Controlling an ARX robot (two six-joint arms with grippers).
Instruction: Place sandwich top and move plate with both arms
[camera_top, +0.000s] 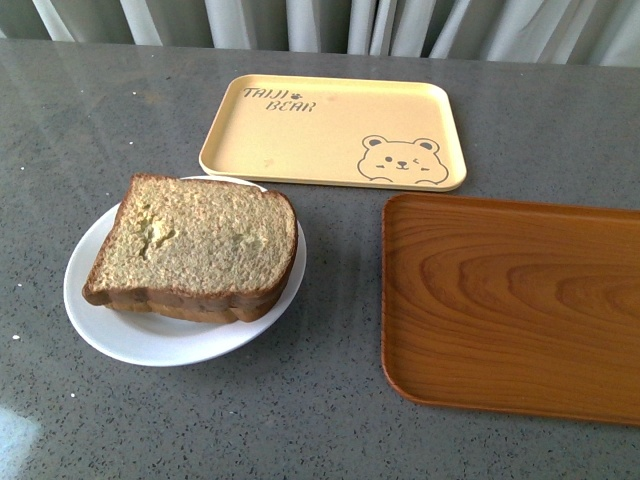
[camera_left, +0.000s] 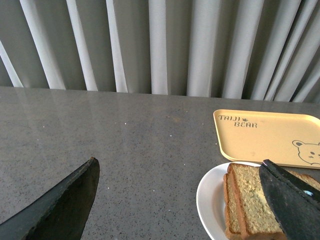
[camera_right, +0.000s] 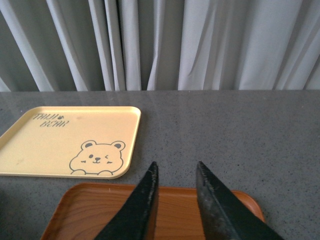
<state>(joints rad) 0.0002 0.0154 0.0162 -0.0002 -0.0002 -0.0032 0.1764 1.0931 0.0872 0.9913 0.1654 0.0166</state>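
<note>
The left gripper (camera_left: 179, 164) hangs over the grey speckled counter (camera_top: 300, 420) just left of the round, shallow, glossy white plate (camera_top: 130, 345). Its dark, blade-like jaws are spread wide and hold nothing. One jaw overlaps the plate's edge in the left wrist view, a stance that looks suited to coming in at the rim.

On the plate lies the sandwich top (camera_top: 195, 240), a thick square slice of brown wholemeal bread with a darker crust and a coarse, speckled, slightly pitted face. It sits flat on a matching lower slice (camera_top: 200, 312), edges nearly flush, so the stacking step seems done; whatever fills the sandwich is hidden. The bread covers most of the plate and leaves only a thin smooth rim free, which I judge is why both arms are wanted for the move.

Beyond the plate and to its right rests a matte beige rectangular tray with rounded corners and a printed bear (camera_top: 320, 140). Right of the plate, clear of it, sits a brown wood-grained tray with a low raised lip (camera_top: 510, 300). Both trays are bare.

The right gripper (camera_right: 177, 165) hovers over the wooden tray's far edge, well right of the plate, its jaws drawn narrow on nothing.
</note>
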